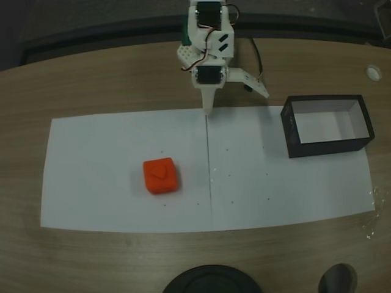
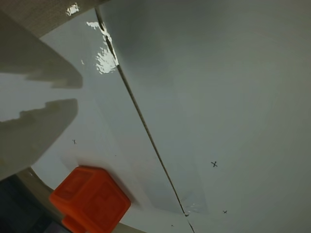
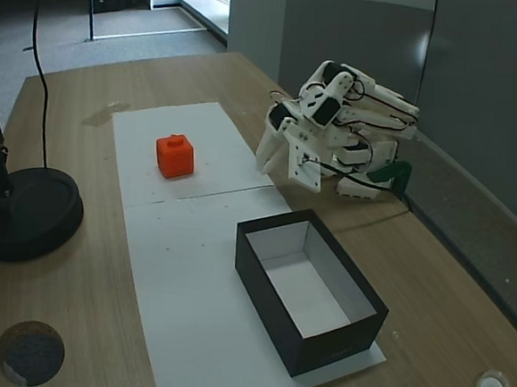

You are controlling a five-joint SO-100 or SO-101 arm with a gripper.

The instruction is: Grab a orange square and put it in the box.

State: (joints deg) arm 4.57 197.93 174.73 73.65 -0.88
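Note:
The orange square (image 1: 161,176) lies on the left white sheet, a faint curved mark on its top; it also shows in the other fixed view (image 3: 175,155) and low at the left of the wrist view (image 2: 90,200). The box (image 1: 330,148), black outside and white inside, stands open-topped at the right end of the paper (image 3: 263,306) with nothing in it. My gripper (image 1: 237,104) hangs over the paper's far edge near the middle seam, well apart from both. It is open and holds nothing (image 3: 287,173). Its pale fingers (image 2: 39,131) enter the wrist view from the left.
Two white sheets (image 1: 110,140) joined at a middle seam cover the wooden table (image 1: 91,79). A black round lamp base (image 3: 24,215) stands at the near edge. A small white cap (image 1: 373,72) lies beyond the box, and a dark round patch (image 3: 29,352) marks a table corner.

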